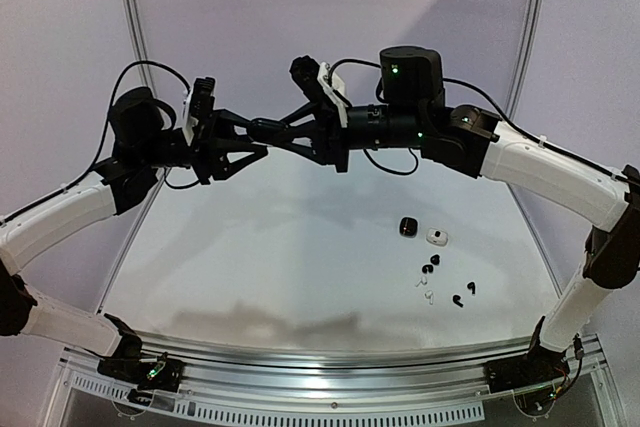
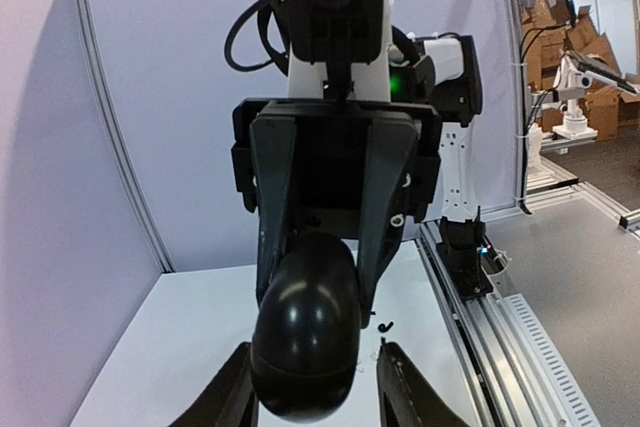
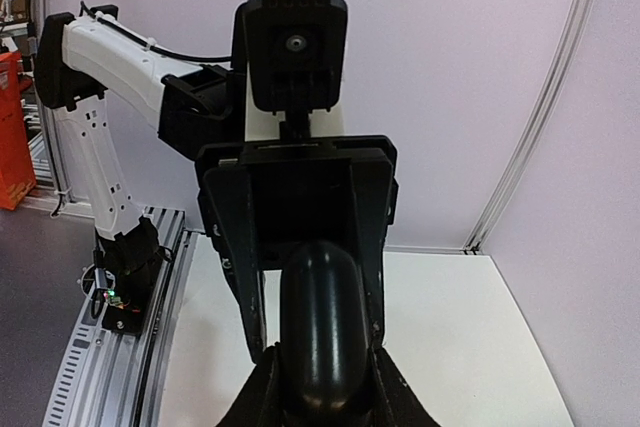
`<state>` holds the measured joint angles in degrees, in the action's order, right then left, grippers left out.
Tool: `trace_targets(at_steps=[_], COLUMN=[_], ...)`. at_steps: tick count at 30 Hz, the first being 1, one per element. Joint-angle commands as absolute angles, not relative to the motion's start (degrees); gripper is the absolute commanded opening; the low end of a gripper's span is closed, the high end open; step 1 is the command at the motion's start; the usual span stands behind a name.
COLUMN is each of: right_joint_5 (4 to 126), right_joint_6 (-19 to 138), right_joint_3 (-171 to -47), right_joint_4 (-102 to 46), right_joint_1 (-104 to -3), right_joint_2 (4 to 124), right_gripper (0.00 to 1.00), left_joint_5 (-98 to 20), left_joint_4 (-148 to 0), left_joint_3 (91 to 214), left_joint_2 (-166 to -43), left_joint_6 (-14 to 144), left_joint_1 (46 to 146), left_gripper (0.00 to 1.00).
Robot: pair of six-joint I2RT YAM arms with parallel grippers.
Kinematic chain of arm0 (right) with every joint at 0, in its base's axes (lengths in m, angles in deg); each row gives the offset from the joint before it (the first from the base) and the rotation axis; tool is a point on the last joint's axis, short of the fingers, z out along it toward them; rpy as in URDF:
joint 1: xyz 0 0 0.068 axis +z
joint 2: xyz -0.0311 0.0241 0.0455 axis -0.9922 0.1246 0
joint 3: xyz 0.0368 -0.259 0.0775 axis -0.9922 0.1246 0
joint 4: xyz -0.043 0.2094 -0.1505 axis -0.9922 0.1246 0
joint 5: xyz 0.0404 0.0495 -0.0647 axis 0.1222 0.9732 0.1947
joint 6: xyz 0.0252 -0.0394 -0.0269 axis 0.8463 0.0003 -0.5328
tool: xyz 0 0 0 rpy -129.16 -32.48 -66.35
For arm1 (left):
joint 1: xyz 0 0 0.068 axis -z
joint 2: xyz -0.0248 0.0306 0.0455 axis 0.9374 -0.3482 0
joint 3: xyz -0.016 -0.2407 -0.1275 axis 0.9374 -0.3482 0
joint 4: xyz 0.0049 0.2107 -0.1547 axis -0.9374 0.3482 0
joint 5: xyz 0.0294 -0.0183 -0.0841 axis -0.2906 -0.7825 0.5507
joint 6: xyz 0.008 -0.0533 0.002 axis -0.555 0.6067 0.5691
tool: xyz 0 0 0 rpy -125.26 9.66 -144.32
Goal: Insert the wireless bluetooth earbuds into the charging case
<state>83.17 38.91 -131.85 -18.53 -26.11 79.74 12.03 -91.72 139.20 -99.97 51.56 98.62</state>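
Two arms meet raised above the table (image 1: 300, 277) in the top view, the left gripper (image 1: 255, 142) and the right gripper (image 1: 275, 133) tip to tip; what sits between the black fingers cannot be made out from here. On the right part of the table lie a second black case (image 1: 407, 226) and a white case (image 1: 436, 237) side by side, and just nearer the arm bases are the four black earbuds (image 1: 428, 269) and two white earbuds (image 1: 424, 287), loosely scattered and all outside the cases. In the left wrist view, the right gripper faces the camera with its fingers (image 2: 275, 247) pressed against both sides of a glossy black case (image 2: 305, 347), rounded like an egg. The left gripper's own fingertips (image 2: 235, 392) stand spread at the bottom edge, flanking the case with a visible gap on the right side. One tiny black earbud (image 2: 385, 325) shows on the table behind. In the right wrist view, the right gripper's own fingertips (image 3: 258, 387) hug the glossy black case (image 3: 320, 332) closely, while the opposing left gripper's fingers (image 3: 245, 277) stand wider, apart from it.
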Motion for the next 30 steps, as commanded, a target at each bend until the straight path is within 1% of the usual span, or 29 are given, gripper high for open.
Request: trace_targets(at_steps=[1,7,10,11,14,15,16,17,18,19,20,24,30], right_joint_5=[83.03,83.04,83.00,82.96,82.42,82.01,81.15,80.02,78.94,77.63,76.26,72.79,70.84], right_joint_6=[39.25,39.28,39.28,39.41,40.00,40.17,40.33,40.86,41.03,41.15,41.17,41.17,41.18], right_joint_3=[-131.41,-131.45,-131.40,-131.40,-131.40,-131.38,-131.33,-131.31,-131.31,-131.38,-131.44,-132.28,-133.62], right_joint_4=[-18.04,-18.22,-18.14,-18.29,-19.10,-19.30,-19.61,-19.88,-20.02,-20.14,-20.15,-19.34,-18.10], right_joint_1=[-26.14,-26.09,-26.10,-26.10,-26.10,-26.13,-26.07,-26.11,-26.09,-26.11,-26.04,-26.12,-26.19], right_joint_2=[79.04,79.50,79.69,79.82,79.73,79.76,79.64,79.56,79.52,79.45,79.55,80.02,80.63], right_gripper=[0.00,0.00,0.00,0.00,0.01,0.08,0.23,0.30,0.41,0.47,0.51,0.54,0.54], left_joint_5=[13.78,14.59,14.98,15.07,15.54,15.63,15.65,15.65,15.61,15.58,15.52,15.75,15.86], left_joint_4=[-95.01,-96.69,-96.90,-96.84,-96.29,-96.09,-95.91,-95.71,-95.26,-94.60,-94.25,-92.41,-88.09], left_joint_3=[138.12,137.85,137.85,137.85,137.77,137.76,137.69,137.68,137.72,137.76,137.84,138.15,138.44], left_joint_2=[-99.44,-99.79,-99.85,-99.81,-99.73,-99.68,-99.64,-99.56,-99.48,-99.38,-99.30,-99.13,-98.76], left_joint_6=[53.55,55.80,55.74,55.70,55.30,54.93,54.35,53.97,51.95,50.50,48.96,44.10,33.88], left_joint_1=[97.95,97.94,97.93,97.92,97.84,97.84,97.84,97.84,97.84,97.85,97.84,97.96,97.97], left_gripper=[0.39,0.22,0.03,0.00,0.00,0.00,0.00,0.00,0.00,0.00,0.00,0.00,0.00])
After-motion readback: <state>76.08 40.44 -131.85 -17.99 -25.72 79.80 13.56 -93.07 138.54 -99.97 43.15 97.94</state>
